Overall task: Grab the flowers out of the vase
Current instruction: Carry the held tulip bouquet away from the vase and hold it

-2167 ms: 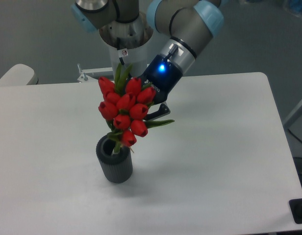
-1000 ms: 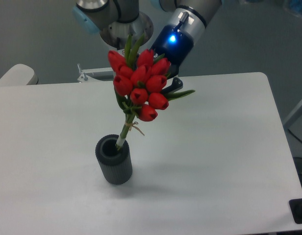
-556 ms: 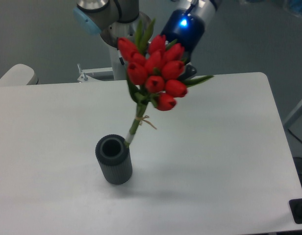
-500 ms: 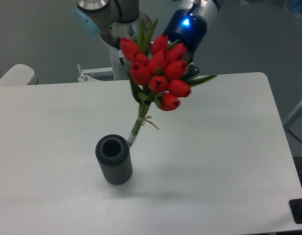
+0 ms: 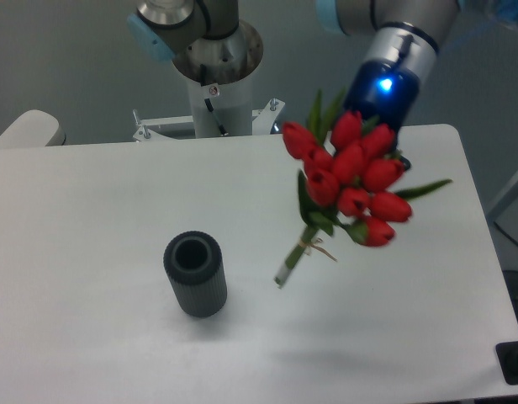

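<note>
The white table (image 5: 99,227) filled most of the view, with a rounded far right corner and a grey floor behind it. At the far edge stood the arm's pale base column (image 5: 215,84), bearing a small round sticker, on a metal bracket. The UR5e arm (image 5: 385,17), grey with light blue joint caps, reached in from the top, its dark blue wrist section showing a lit blue lamp.

The tool (image 5: 378,145) sat behind the flower heads and was almost wholly hidden by them. Its fingers could not be made out, so I could not tell whether they were apart or together; the bunch hung below the wrist, off the table, with nothing else supporting it.

The flowers (image 5: 353,181), a tight bunch of red tulip buds with green leaves, were in the air over the right half of the table. The bunch was tilted: heads up and to the right, stems running down and to the left. One long leaf stuck out to the right past the buds. The pale stem ends (image 5: 284,274) pointed toward the table, with a string tie (image 5: 313,246) just above them. A faint shadow lay on the table below the bunch.

The vase (image 5: 195,273), dark grey, cylindrical and ribbed, stood upright on the table left of centre. Its round mouth was open and dark, with no stems in it. The stem ends were well clear of the vase, to its right.
</note>
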You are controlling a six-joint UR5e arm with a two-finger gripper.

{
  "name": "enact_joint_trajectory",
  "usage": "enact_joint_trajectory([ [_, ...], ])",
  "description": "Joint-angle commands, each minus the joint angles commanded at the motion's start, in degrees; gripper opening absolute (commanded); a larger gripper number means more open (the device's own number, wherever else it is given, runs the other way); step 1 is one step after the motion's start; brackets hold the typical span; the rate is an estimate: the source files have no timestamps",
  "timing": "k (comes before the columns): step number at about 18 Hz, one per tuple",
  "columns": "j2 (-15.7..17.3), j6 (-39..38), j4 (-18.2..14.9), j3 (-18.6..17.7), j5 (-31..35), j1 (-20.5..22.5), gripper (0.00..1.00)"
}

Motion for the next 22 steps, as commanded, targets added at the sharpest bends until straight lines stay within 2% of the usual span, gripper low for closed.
enact_joint_trajectory([
  [6, -5.28, 4.74, 0.0, 3.61, 0.53, 0.44, 0.28],
  [10, -5.81, 9.49, -0.18, 3.44, 5.45, 0.26, 0.28],
  [22, -5.55, 9.76, -0.26, 2.56, 5.72, 0.26, 0.28],
])
